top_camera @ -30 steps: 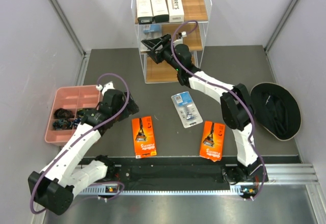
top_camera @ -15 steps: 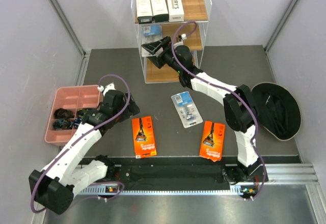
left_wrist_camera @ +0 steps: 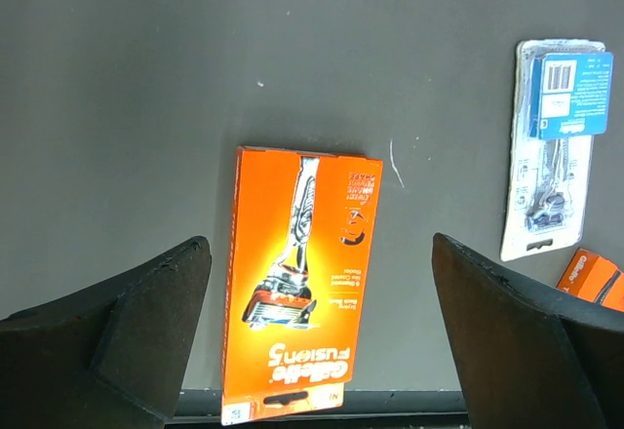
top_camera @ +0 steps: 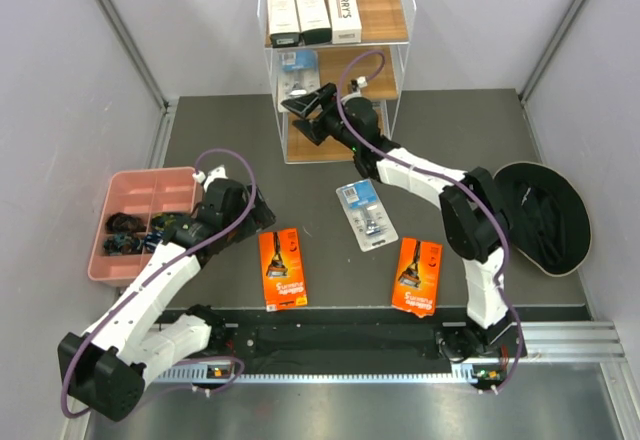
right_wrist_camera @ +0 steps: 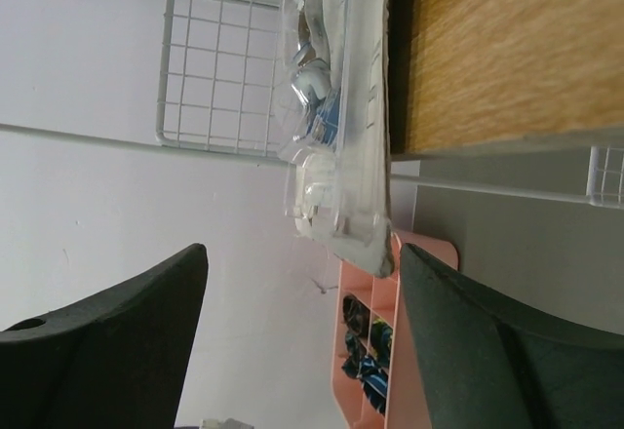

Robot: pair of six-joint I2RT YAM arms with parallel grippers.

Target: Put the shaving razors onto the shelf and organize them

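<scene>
At the shelf's middle tier, my right gripper (top_camera: 303,112) stands with jaws apart and grips nothing. That arm is stretched far forward from its base, over the table (top_camera: 450,140). My left gripper (top_camera: 262,218) is spread wide and low over the table, its forearm angled in from the near left.

The shelf (top_camera: 385,10) carries three white boxes (top_camera: 312,12) side by side on the top tier. One blue blister pack (top_camera: 296,72) lies on the middle tier. On the table lie a second blister pack (top_camera: 366,216) and two orange cards (top_camera: 283,268), well apart. The pink tray (top_camera: 135,192) holds small dark items in its near compartments.

The right wrist view shows the shelved pack (right_wrist_camera: 331,107) overhanging the wooden tier's edge (right_wrist_camera: 507,49). It lies just beyond my fingers (right_wrist_camera: 146,312); whether they touch it I cannot tell. The left wrist view shows one Gillette Fusion5 card (left_wrist_camera: 297,278) lying between my fingers (left_wrist_camera: 146,322), ungripped.
</scene>
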